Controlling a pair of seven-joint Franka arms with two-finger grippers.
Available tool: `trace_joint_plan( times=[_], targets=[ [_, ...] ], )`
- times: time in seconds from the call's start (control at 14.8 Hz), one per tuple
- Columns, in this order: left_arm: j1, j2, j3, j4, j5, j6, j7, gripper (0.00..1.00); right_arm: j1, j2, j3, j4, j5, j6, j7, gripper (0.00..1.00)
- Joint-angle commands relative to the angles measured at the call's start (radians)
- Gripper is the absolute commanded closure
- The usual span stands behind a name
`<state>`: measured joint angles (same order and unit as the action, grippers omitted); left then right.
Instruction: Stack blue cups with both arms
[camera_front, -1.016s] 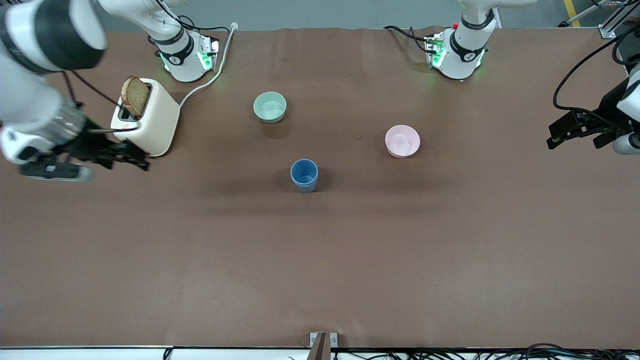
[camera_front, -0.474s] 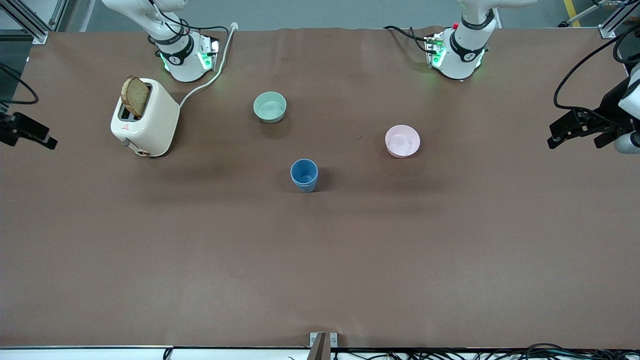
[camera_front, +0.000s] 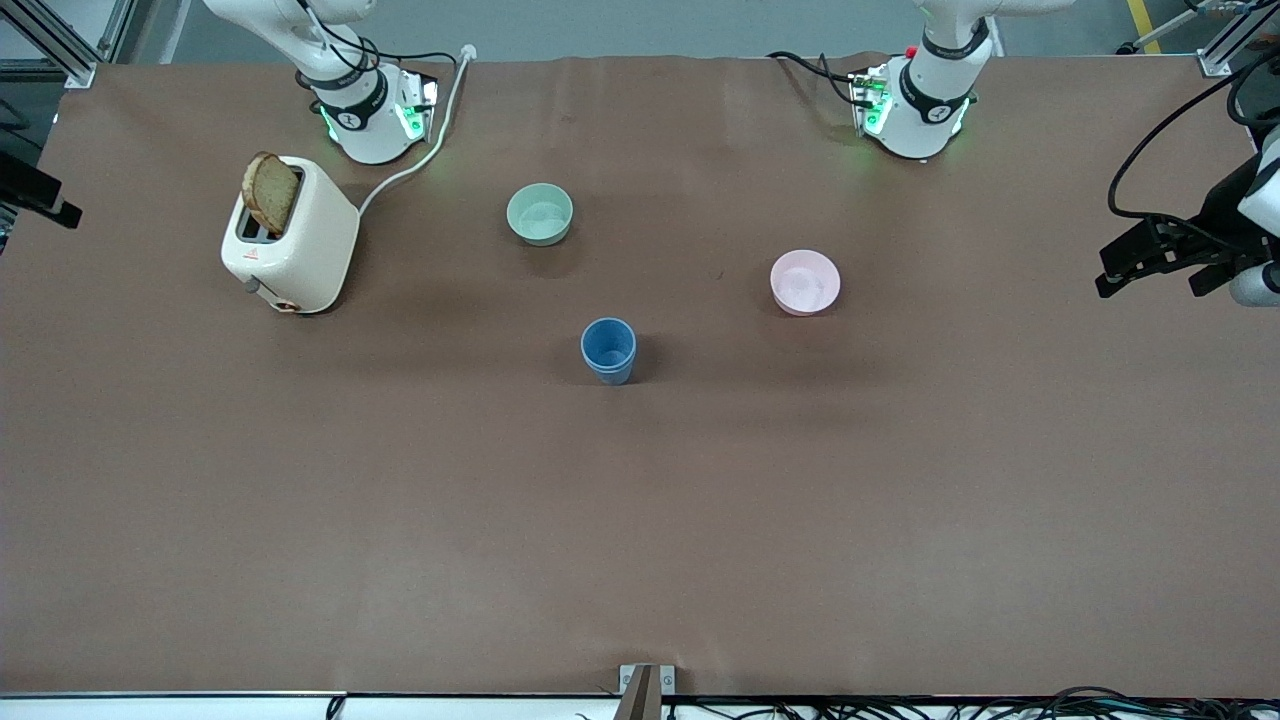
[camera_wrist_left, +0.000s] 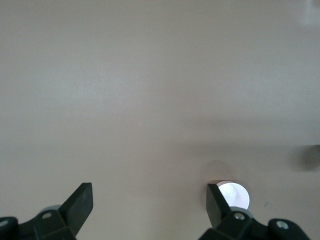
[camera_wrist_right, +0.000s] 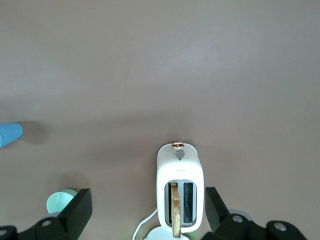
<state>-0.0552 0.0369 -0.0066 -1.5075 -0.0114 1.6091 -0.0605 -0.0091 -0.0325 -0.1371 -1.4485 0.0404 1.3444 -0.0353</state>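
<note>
The blue cups (camera_front: 608, 350) stand upright near the table's middle as one stack, one nested in the other; only its side shows at the edge of the right wrist view (camera_wrist_right: 10, 134). My left gripper (camera_front: 1150, 255) hangs open and empty over the left arm's end of the table, well away from the cups; its fingers (camera_wrist_left: 80, 204) are wide apart. My right gripper (camera_wrist_right: 148, 210) is open and empty high over the toaster; only a black piece of it (camera_front: 35, 190) shows at the edge of the front view.
A white toaster (camera_front: 290, 235) with a bread slice (camera_front: 270, 192) stands toward the right arm's end. A mint-green bowl (camera_front: 540, 213) sits farther from the front camera than the cups. A pink bowl (camera_front: 805, 282) sits toward the left arm's end.
My right arm has pulled up and away from beside the toaster, out to the edge of the front view. The left arm and the cups have barely moved.
</note>
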Motion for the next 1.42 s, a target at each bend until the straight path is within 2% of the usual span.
trace_joint_plan(
  times=[0.0,0.88,1.35],
  targets=[
    [-0.003,0.0,0.0,0.013,-0.009,-0.011,0.002,0.0,-0.018,-0.032,0.008,-0.007,-0.019,-0.014,-0.064,0.0],
    [-0.003,0.0,0.0,0.012,-0.01,-0.011,0.002,0.0,-0.006,-0.029,0.017,-0.01,-0.013,-0.014,-0.084,0.0],
    [-0.008,0.0,-0.001,0.012,-0.012,-0.011,0.005,0.0,-0.005,-0.027,0.017,-0.01,-0.048,-0.002,-0.083,0.0]
  ],
)
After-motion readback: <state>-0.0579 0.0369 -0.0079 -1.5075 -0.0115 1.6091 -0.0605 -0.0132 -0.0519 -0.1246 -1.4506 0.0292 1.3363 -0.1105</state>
